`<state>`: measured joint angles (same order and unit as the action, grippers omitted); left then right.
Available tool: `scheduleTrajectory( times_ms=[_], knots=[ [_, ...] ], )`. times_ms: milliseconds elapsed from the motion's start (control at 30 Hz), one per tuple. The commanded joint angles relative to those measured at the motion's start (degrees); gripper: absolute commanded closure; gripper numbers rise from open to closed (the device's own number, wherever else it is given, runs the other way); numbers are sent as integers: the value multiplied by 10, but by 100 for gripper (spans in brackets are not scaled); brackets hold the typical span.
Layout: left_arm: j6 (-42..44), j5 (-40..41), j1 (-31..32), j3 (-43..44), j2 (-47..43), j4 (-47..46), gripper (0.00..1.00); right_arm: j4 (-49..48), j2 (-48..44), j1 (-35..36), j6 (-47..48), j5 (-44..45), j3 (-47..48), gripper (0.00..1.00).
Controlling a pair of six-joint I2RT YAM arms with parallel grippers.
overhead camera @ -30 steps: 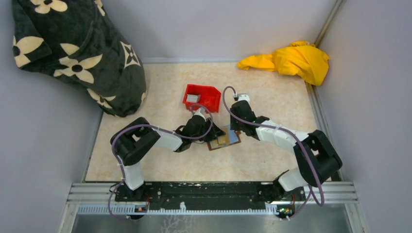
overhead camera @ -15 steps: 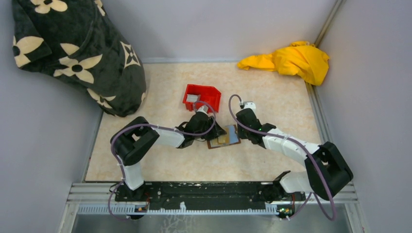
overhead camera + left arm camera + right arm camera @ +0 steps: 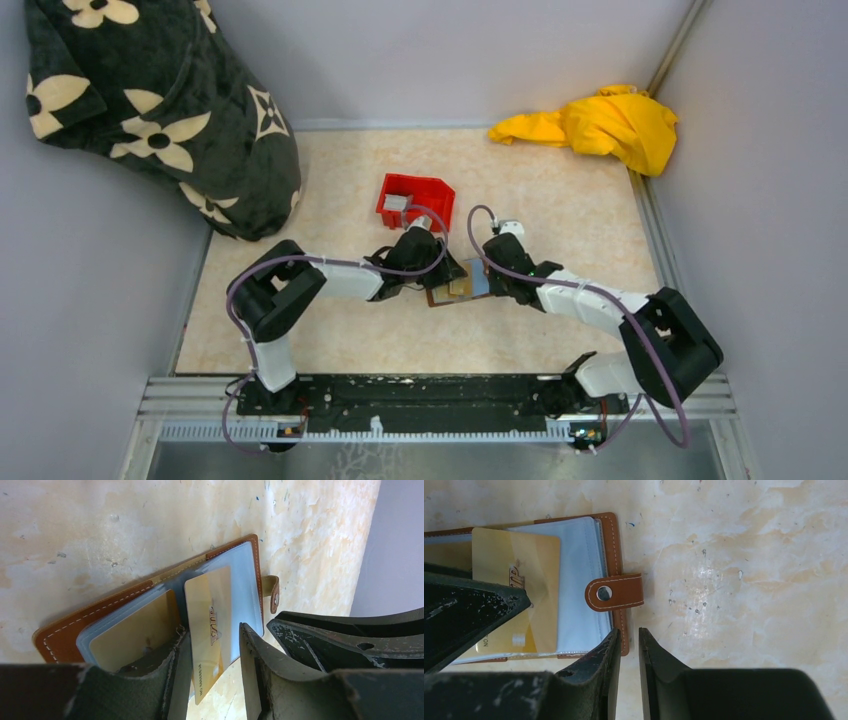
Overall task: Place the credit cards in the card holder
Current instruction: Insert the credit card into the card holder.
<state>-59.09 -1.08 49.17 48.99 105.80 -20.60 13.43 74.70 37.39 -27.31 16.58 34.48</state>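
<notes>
The card holder point(image 3: 458, 290) is a brown wallet lying open on the table, with clear sleeves facing up. It shows in the left wrist view point(image 3: 65, 630) and the right wrist view point(image 3: 616, 592). A gold credit card point(image 3: 210, 610) lies slanted on its right sleeve and overhangs the near edge; it also shows in the right wrist view point(image 3: 541, 600). Another gold card point(image 3: 135, 630) sits in the left sleeve. My left gripper point(image 3: 447, 272) point(image 3: 212, 630) is open, its jaws on either side of the slanted card. My right gripper point(image 3: 487, 280) point(image 3: 629, 630) is nearly shut and empty at the wallet's strap-side corner.
A red bin point(image 3: 415, 200) with a grey item inside stands just behind the wallet. A yellow cloth point(image 3: 600, 125) lies at the back right. A dark flowered blanket point(image 3: 160, 110) fills the back left. Grey walls close in both sides.
My right gripper has come down from beside the red bin to the wallet's right edge. My left gripper has stayed over the wallet, shifting slightly right.
</notes>
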Motion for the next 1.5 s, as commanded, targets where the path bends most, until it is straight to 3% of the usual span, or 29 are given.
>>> scheduleTrajectory(
  times_ms=[0,867,1467],
  knots=[
    [32,34,6,-5,35,132,54,-41,19,4,-8,-5,1,80],
    [55,127,74,141,134,429,48,-83,41,37,-34,-57,-19,80],
    [51,146,117,223,211,562,45,-116,24,43,-49,-92,-34,80]
  ],
)
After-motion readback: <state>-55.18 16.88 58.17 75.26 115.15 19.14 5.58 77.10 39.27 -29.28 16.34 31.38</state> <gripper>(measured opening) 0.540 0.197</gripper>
